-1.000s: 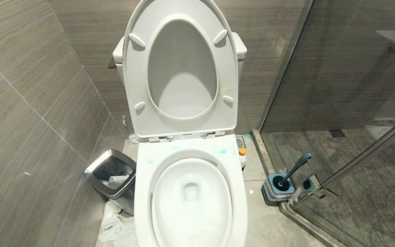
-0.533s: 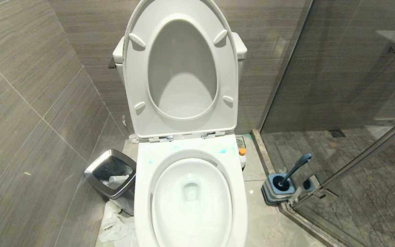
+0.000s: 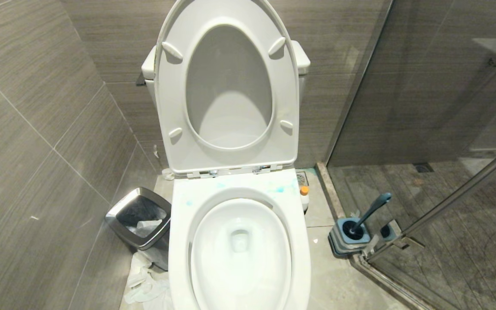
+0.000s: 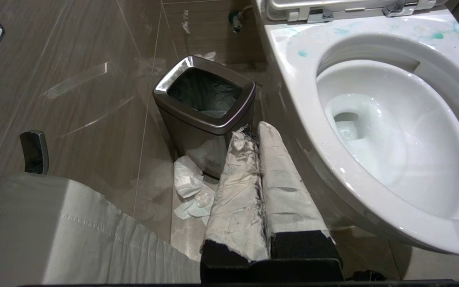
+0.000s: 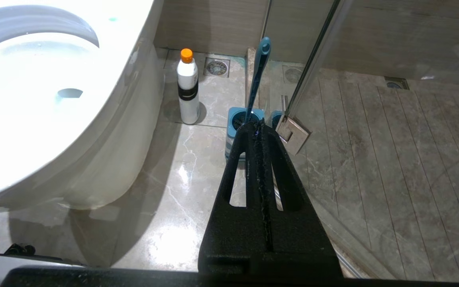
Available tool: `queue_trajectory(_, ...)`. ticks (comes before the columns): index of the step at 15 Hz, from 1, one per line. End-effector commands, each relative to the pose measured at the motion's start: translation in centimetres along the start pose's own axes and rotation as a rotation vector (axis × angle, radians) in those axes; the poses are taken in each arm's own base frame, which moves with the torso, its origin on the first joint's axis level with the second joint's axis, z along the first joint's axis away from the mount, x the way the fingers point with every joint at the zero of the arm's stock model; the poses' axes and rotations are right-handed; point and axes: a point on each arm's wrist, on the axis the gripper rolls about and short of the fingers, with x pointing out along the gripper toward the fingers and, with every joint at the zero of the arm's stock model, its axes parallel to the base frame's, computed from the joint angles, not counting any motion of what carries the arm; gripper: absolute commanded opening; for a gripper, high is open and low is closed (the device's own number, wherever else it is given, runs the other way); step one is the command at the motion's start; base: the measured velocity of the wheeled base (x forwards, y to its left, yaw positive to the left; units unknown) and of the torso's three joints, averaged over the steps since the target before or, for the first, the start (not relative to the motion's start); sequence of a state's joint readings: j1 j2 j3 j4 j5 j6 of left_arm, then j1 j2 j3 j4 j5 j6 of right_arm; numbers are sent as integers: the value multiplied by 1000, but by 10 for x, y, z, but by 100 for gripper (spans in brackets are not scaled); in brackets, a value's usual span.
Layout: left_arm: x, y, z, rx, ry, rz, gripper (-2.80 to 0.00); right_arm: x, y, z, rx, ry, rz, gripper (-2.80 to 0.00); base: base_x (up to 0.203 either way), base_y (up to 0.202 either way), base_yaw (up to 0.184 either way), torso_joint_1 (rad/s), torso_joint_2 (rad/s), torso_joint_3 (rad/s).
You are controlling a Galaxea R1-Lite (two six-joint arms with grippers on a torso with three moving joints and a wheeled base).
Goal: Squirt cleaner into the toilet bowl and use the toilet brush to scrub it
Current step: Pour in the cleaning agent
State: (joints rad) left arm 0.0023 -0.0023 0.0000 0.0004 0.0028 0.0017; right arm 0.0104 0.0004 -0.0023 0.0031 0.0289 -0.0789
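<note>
The white toilet bowl (image 3: 178, 241) stands in the middle with seat and lid raised. Pale blue cleaner (image 3: 279, 189) smears the back of its rim, also visible as cleaner blots (image 4: 436, 35) in the left wrist view. The slate-blue toilet brush (image 3: 373, 210) leans in its grey-and-blue holder (image 3: 347, 241) on the floor to the right. Neither arm shows in the head view. My left gripper (image 4: 253, 129), its fingers wrapped in white, is shut and empty low beside the bowl's left side. My black right gripper (image 5: 255, 125) is shut and empty, short of the brush (image 5: 259, 71).
A white bottle with an orange cap (image 5: 187, 89) stands on the floor between the bowl and the brush holder. A steel-rimmed bin (image 3: 140, 221) sits left of the bowl with crumpled tissue (image 3: 144, 284) around it. A glass shower door (image 3: 446, 193) closes the right side.
</note>
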Motion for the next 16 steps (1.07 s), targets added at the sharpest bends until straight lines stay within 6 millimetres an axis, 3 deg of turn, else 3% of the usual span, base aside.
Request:
queue_trajectory(1,0,0,0,0,2,1,-280,0,0,0,-1,2,1,-280,0,0,0,0,0,0)
queue_trajectory(16,0,0,0,0,2,1,-280,0,0,0,-1,0,1,-280,0,0,0,0,0,0)
